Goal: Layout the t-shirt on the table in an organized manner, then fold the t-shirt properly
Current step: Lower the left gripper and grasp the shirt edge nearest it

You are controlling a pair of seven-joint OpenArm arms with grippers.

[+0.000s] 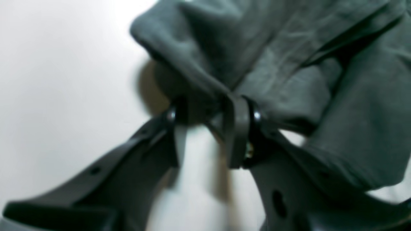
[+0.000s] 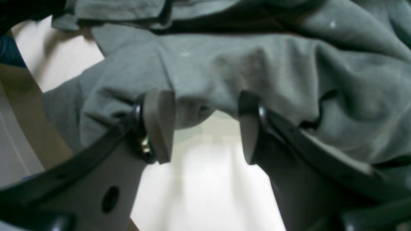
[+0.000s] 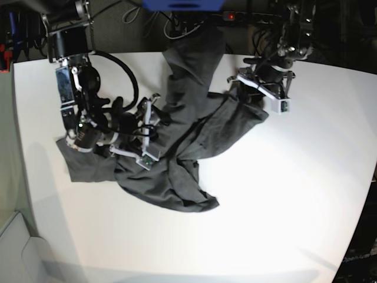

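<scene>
T-shirt (image 3: 177, 147) bunched mid-left on bench (image 3: 283, 206); left gripper (image 1: 205, 123) part open at a fold, right gripper (image 2: 207, 125) apart around cloth: close left on the fold and right on one layer, then draw both outward to spread flat.

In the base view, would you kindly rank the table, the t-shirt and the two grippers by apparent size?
1. table
2. t-shirt
3. left gripper and right gripper: similar, so ranked together.
</scene>
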